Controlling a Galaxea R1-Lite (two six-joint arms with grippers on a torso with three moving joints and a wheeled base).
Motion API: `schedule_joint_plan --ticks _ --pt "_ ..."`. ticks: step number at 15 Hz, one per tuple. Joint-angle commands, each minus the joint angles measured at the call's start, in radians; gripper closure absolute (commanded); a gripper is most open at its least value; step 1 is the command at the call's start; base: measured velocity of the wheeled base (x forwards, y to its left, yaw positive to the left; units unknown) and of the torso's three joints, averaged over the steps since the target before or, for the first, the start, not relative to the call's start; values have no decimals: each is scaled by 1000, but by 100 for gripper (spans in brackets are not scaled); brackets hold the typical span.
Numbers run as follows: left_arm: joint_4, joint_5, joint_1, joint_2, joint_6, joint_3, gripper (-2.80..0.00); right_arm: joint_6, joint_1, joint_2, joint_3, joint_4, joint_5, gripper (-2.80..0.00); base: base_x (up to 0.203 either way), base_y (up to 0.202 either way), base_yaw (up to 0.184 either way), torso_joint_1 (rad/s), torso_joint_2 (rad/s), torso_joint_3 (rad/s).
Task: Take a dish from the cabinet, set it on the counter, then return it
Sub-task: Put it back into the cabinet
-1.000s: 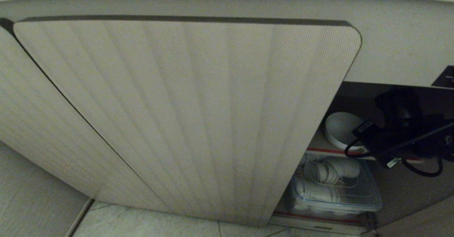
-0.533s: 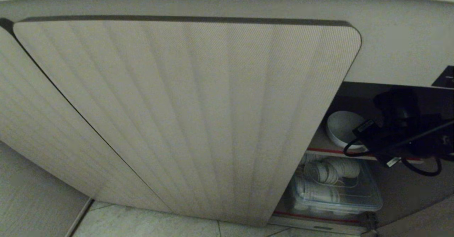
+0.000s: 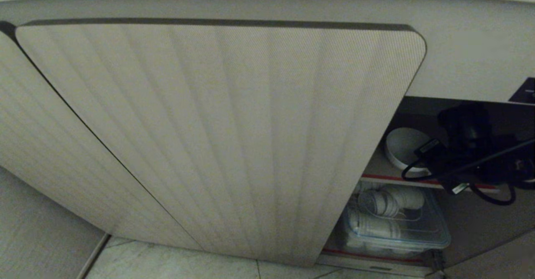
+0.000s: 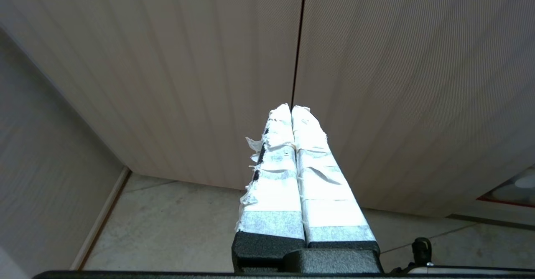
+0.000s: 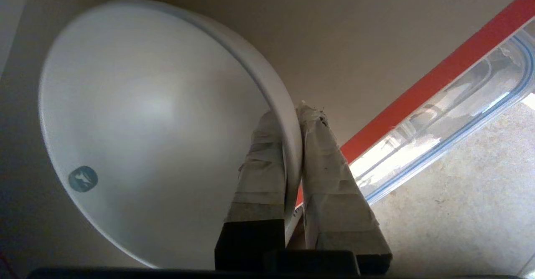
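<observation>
The dish is a small white bowl on the upper shelf of the open cabinet, just behind the shelf's red edge. My right arm reaches into the opening from the right. In the right wrist view the right gripper is shut on the rim of the dish, with one taped finger inside the bowl and the other outside. My left gripper is shut and empty, parked in front of the closed ribbed doors. The counter's front edge is in view.
A clear box of stacked white paper cups lies on the lower shelf, right under the dish. A closed ribbed door borders the opening on the left. A black label sits above. Tiled floor lies below.
The right wrist and the dish have shifted only very slightly at the shelf. The grip on the rim is unchanged, and the left arm has not moved.
</observation>
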Motion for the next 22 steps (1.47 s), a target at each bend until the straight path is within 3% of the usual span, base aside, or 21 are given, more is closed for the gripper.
schedule_joint_plan --ticks 1,20,21,22 --pt "0 0 0 0 -1 0 0 6 0 6 -1 1 -1 0 0 0 0 0 0 0" --pt "0 0 0 0 -1 0 0 4 0 20 2 2 -3 0 0 0 0 0 0 0" --pt "-2 0 0 0 -1 0 0 4 0 20 2 2 -3 -280 0 0 0 0 0 0" --pt "-2 -1 0 0 -1 0 0 4 0 23 2 2 -3 -280 0 0 0 0 0 0"
